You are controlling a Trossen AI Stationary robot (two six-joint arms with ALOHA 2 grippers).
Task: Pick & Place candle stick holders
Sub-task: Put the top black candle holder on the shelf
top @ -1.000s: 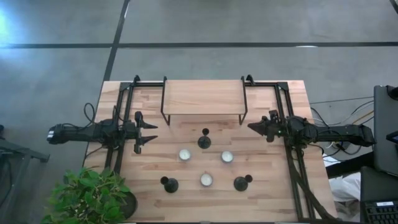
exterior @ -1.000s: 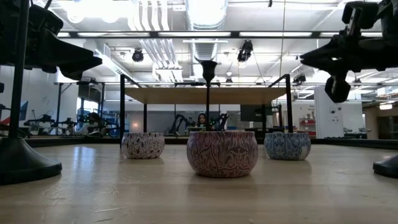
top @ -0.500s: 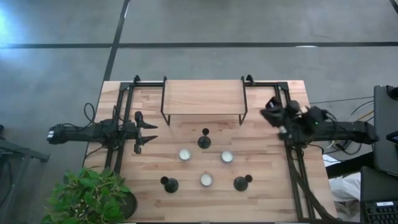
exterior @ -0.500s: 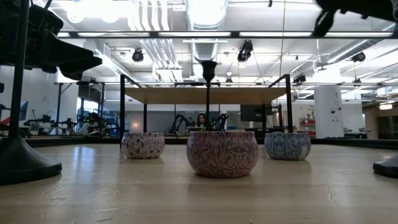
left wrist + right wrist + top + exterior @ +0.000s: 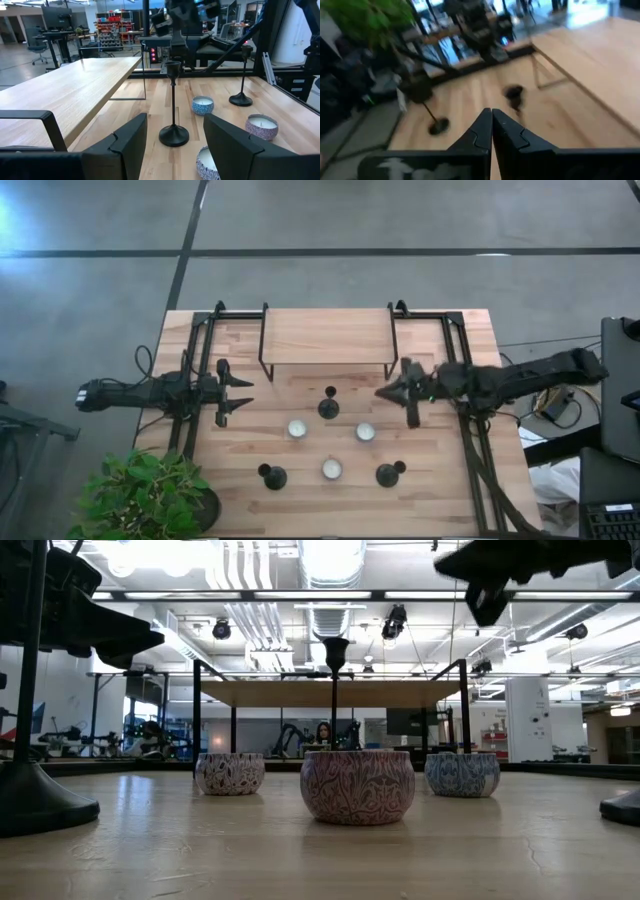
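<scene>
Three black candlestick holders stand on their round bases on the wooden table: one in the middle [image 5: 329, 406], one near left [image 5: 272, 476] and one near right [image 5: 389, 473]. My right gripper [image 5: 382, 392] is shut and empty, raised above the table to the right of the middle holder; it shows high up in the low view [image 5: 490, 575], and its closed fingers show in its wrist view [image 5: 491, 125]. My left gripper [image 5: 243, 394] is open and empty at the table's left, facing the middle holder [image 5: 173, 105].
Three patterned candle tins [image 5: 296, 428] [image 5: 365, 432] [image 5: 331, 469] sit between the holders. A wooden riser on black legs [image 5: 326, 338] stands at the far side. A potted plant [image 5: 150, 495] is at the near left corner. Black frame rails [image 5: 470, 450] run along both sides.
My right gripper has risen from beside the right frame rail, swung toward the far edge, then come toward the table's left, and now stands closer to the middle holder. The holders and tins have not moved.
</scene>
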